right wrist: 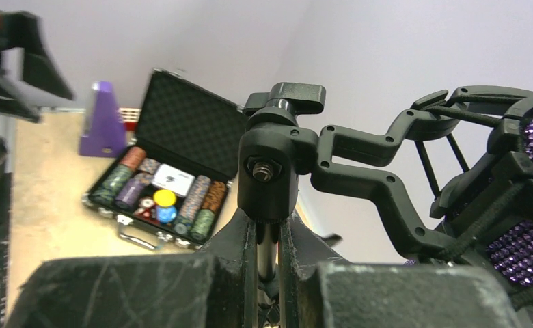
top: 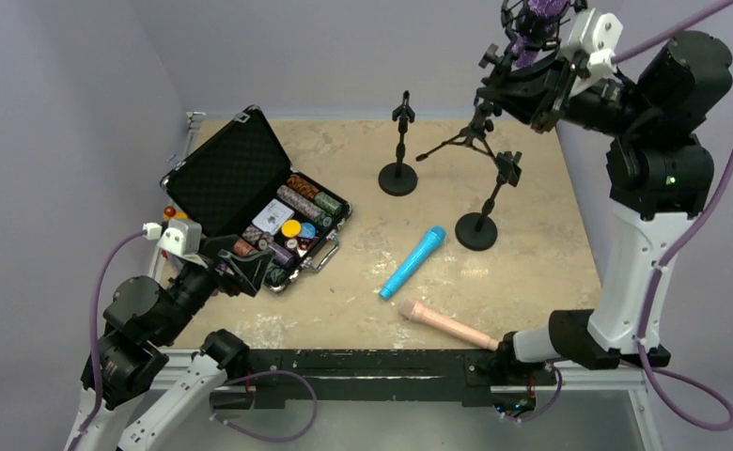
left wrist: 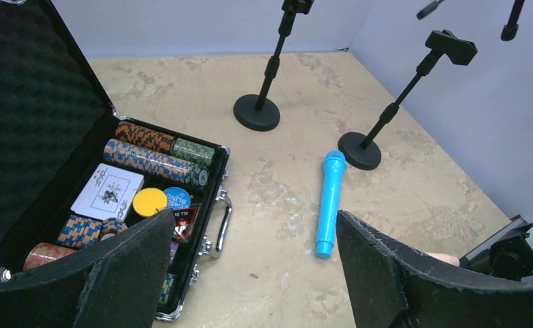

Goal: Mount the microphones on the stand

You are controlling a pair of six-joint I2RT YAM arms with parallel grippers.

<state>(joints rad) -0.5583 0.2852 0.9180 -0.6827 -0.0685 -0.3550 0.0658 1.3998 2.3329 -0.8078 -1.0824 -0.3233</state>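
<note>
Room, top view: lilac walls (top: 344,47) close round a beige tabletop (top: 551,254).
Done, top view: the purple microphone (top: 535,19) sits in the cradle of the tripod stand (top: 464,141) at the far right; I judge this one as attached.
Right tool, top view: the right tool (top: 504,94) is at the pole of that stand, just under the cradle.
Not done, top view: the blue microphone (top: 412,263) lies flat near the middle and the pink microphone (top: 449,324) lies flat at the near edge, both apart from every stand.
Free places, top view: two round-base stands (top: 399,141) are upright with empty clips, so by my judgement two of the three microphones remain.
Left tool, top view: the left tool (top: 245,272) hovers at the near left, over the corner of an open case (top: 226,169).
Left wrist view: the left tool (left wrist: 255,225) has its fingers spread wide and nothing is between them; the blue microphone (left wrist: 330,205) lies ahead on the tabletop, untouched.
Writing, left wrist view: a white card (left wrist: 108,191) and some coloured chips (left wrist: 151,160) in the case carry marks, too small to read with certainty.
Right wrist view: the right tool (right wrist: 267,239) is pressed together on the thin pole of the tripod stand; the purple microphone (right wrist: 530,198) is at the right in its cradle.
Writing, right wrist view: no brand or label can be read.
</note>
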